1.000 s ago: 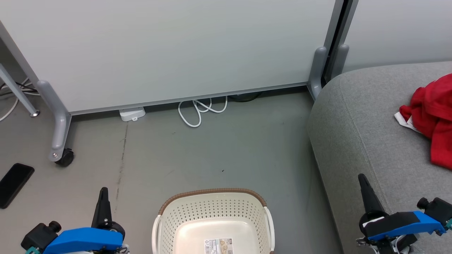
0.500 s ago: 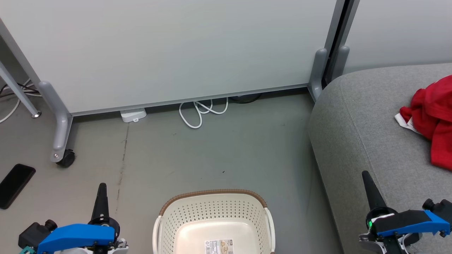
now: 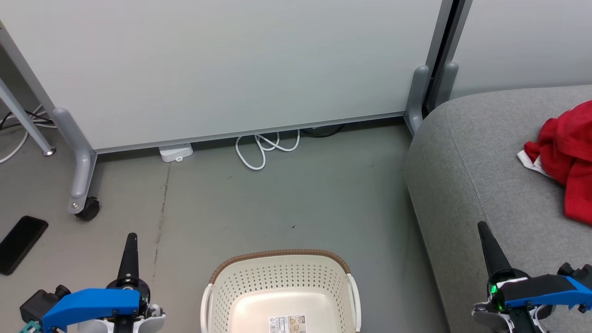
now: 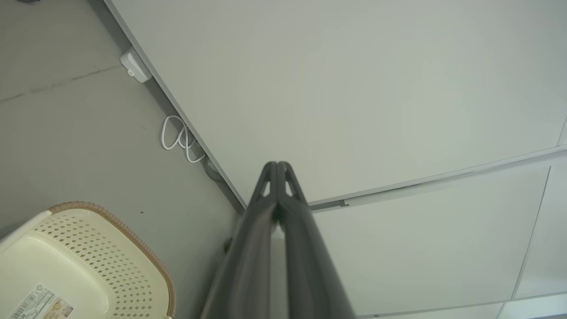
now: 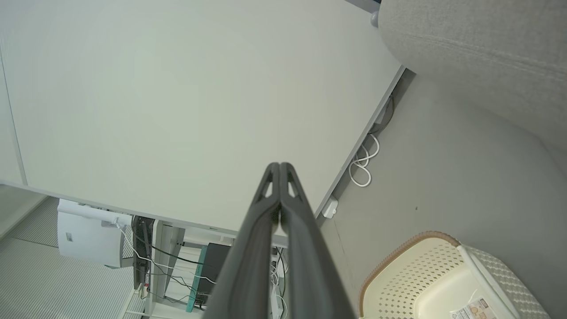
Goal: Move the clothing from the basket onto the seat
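A pale partition panel (image 3: 240,64) is standing along the far edge of the grey floor (image 3: 296,199), resting on a grey foot (image 3: 78,162) with a black caster (image 3: 88,209). A white cable (image 3: 264,147) is lying looped on the floor under the panel's lower edge, with a small white box (image 3: 175,152) sitting to its left. A black phone (image 3: 21,243) is lying flat near the floor's left edge. A second panel (image 3: 522,41) is standing right of the first.

Cream plastic basket (image 3: 277,277), smooth and faintly glossy inside, with a brown woven-look rim (image 3: 277,254) and a paper label (image 3: 286,323); seat (image 3: 462,175) in coarse grey woven cloth; clothing (image 3: 566,157) in soft red jersey; floor (image 3: 277,199) smooth, matt grey; my left gripper (image 4: 277,165) in dark matt plastic
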Available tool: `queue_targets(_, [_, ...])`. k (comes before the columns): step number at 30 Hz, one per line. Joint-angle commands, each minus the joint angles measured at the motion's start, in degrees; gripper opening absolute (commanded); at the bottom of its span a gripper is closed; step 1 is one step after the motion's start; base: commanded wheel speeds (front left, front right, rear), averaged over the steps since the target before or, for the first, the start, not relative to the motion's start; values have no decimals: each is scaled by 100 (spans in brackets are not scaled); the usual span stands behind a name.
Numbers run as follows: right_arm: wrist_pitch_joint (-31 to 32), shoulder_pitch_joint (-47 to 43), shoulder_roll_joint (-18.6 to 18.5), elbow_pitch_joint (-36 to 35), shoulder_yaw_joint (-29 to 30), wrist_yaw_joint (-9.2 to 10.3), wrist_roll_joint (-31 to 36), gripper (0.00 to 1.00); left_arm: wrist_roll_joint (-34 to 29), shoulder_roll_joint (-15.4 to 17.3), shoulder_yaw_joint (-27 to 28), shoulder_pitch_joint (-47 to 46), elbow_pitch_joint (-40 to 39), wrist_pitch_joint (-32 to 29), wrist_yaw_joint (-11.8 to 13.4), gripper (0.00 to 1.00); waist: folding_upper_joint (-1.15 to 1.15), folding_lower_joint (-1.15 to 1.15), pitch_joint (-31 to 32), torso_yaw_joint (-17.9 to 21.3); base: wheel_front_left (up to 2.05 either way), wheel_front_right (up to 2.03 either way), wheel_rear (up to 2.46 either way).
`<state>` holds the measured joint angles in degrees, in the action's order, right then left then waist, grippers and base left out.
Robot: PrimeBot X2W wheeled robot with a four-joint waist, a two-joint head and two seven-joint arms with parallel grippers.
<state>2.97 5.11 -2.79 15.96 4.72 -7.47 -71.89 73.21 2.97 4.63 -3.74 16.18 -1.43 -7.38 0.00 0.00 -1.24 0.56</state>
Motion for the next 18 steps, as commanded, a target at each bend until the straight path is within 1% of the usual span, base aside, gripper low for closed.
queue_targets(1, [31, 123, -13, -70, 24, -3, -134, 0, 108, 7, 30, -123, -62, -26, -13, 0, 0, 0, 2, -1, 0, 0, 0])
queue_targets(18, [172, 135, -15, -131, 94, -4, -950, 0, 882, -1, 110, -194, -134, -247, -16, 0, 0, 0, 42, -22, 0, 0, 0])
